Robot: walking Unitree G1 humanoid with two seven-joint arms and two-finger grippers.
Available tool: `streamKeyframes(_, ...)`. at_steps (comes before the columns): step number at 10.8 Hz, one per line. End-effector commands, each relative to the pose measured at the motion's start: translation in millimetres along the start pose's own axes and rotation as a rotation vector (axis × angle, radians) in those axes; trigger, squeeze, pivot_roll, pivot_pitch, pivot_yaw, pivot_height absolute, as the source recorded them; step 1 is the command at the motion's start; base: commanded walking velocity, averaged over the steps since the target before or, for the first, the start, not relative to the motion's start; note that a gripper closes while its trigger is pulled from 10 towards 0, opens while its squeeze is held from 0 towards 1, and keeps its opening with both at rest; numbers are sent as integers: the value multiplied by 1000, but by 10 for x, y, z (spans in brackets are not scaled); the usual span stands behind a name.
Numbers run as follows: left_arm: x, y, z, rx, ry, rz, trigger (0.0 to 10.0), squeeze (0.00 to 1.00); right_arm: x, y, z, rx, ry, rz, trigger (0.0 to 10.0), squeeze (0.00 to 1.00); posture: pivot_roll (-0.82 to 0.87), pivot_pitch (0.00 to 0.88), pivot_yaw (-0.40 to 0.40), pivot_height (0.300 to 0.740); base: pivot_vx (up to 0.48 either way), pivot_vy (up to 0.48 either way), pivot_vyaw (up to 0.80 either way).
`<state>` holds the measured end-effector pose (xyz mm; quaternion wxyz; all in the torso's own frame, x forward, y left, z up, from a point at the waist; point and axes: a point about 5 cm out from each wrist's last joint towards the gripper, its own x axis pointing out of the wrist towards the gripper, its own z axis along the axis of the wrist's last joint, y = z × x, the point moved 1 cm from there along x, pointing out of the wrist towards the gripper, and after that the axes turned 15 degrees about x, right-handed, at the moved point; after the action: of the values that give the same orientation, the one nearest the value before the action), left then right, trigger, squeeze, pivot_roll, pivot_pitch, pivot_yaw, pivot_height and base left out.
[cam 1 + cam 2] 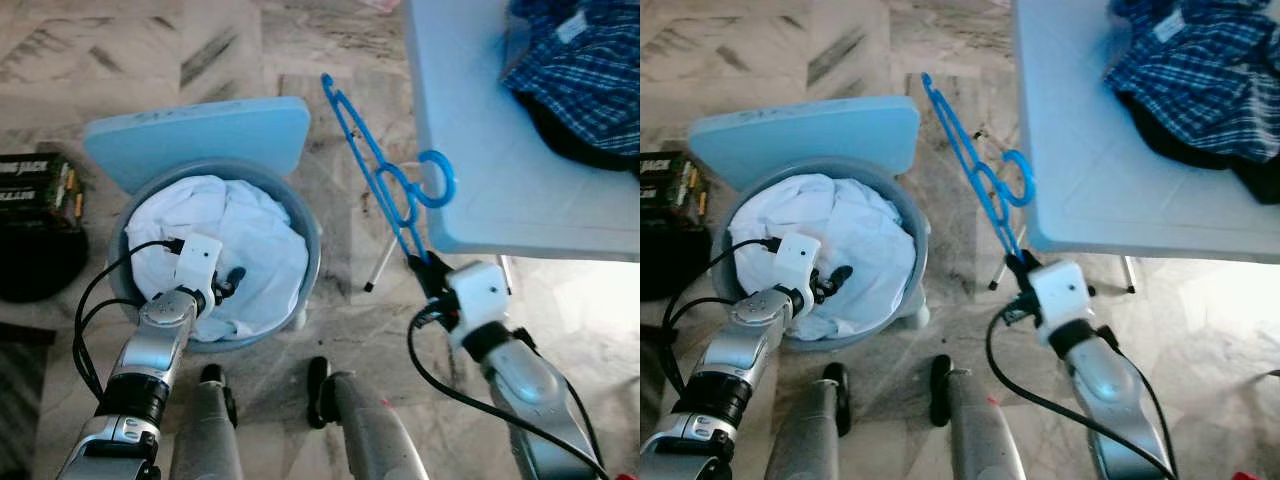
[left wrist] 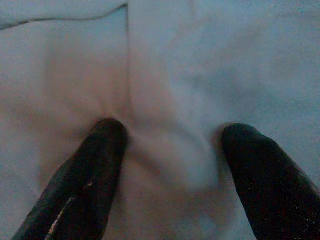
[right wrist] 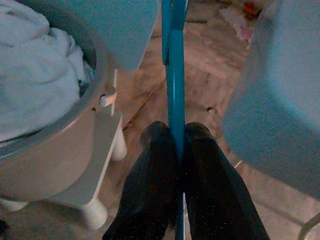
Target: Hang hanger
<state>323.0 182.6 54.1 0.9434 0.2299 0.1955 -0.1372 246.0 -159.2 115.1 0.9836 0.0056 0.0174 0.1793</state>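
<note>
Though pinched by right claw (image 3: 179, 145), hanger (image 1: 375, 175) diagonal, hook (image 1: 437, 180) tableward.

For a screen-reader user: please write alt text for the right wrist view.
The right tool is shut on a blue hanger that runs straight ahead. Beside it stand a grey basket of white laundry and a pale blue table.

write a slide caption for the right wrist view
Right gripper shut on blue hanger, beside the laundry tub.

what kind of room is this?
Probably a home laundry spot: round blue-grey basket heaped with white cloth, blue plastic hanger clamped in the right end effector, plaid clothing on a pale table, stone-patterned floor.
</note>
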Motion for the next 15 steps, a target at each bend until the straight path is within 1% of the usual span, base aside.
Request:
streamKeyframes(1, -32, -52, -208, 6, 77, -32, 0, 0, -32, -31, -52, 13, 27, -31, 10000, 0, -54, 405, -138, 740, 0, 0, 0)
streamKeyframes(2, -37, 3, -240, -4, 90, -13, 0, 0, -13, -38, -24, 13, 22, -36, 10000, 0, -62, 410, -136, 740, 0, 0, 0)
streamKeyframes(3, -34, 29, -218, -6, 83, -7, 0, 0, -42, -87, -1, 6, 23, -43, 10000, 0, -50, 413, -137, 740, 0, 0, 0)
streamKeyframes(4, -40, 54, -202, -9, 74, 5, 0, 0, -70, -140, -45, 15, 41, -65, 10000, 0, -51, 413, -139, 740, 0, 0, 0)
streamKeyframes(6, -62, 98, -200, -39, 48, 30, 0, 0, -24, -110, -27, 16, 39, -54, 10000, 0, -48, 412, -145, 740, 0, 0, 0)
streamKeyframes(8, -69, 87, -168, -52, 27, 33, 0, 0, 6, -110, -39, 19, 40, -53, 10000, 0, -35, 411, -138, 740, 0, 0, 0)
streamKeyframes(10, -68, 173, -111, -78, -6, 80, 0, 0, 70, -91, -37, 22, 31, -50, 10000, 0, -24, 398, -135, 740, 0, 0, 0)
streamKeyframes(11, -68, 224, -88, -105, -24, 109, 0, 0, 90, -96, -40, 20, 29, -49, 10000, 0, -18, 391, -139, 740, 0, 0, 0)
streamKeyframes(13, -88, 329, 53, -132, -114, 172, 0, 0, 149, -110, -27, 14, 18, -44, 10000, 0, -2, 372, -140, 740, 0, 0, 0)
streamKeyframes(14, -131, 443, 237, -134, -228, 239, 0, 0, 202, -124, -6, 11, 2, -47, 10000, 0, 9, 363, -139, 740, 0, 0, 0)
streamKeyframes(15, -214, 551, 427, -114, -341, 303, 0, 0, 247, -121, 8, 9, -10, -44, 10000, 0, 16, 358, -139, 740, 0, 0, 0)
